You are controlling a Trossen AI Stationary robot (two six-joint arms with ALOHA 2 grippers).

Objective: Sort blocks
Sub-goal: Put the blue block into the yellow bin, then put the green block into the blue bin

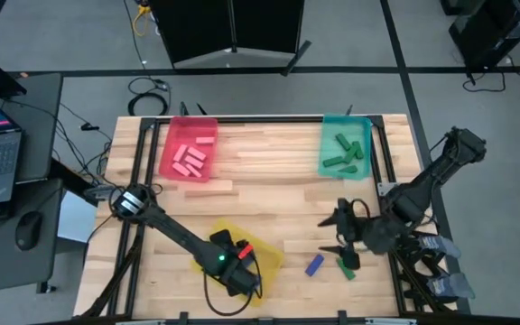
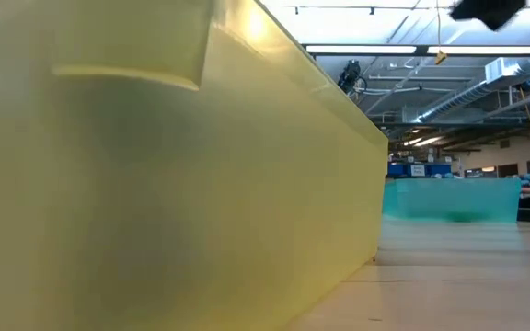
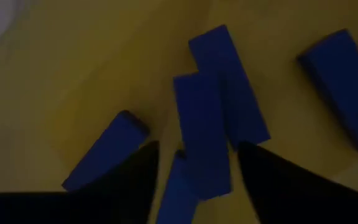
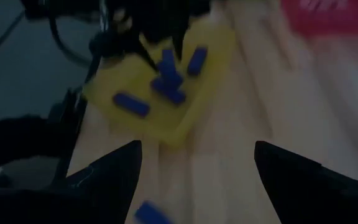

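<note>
Left claw [image 3: 194,168] gapes over blue blocks [image 3: 201,134]; right claw [image 4: 194,168] wide; no lettering readable.

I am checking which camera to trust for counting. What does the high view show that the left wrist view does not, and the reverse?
Only the high view shows the pink tray with pink blocks, the teal tray with green blocks, a loose blue block on the table, and the right pincer open above the table. The left wrist view better shows the blue blocks inside the yellow tray. Both show the yellow tray and the left pincer, open over it.
</note>
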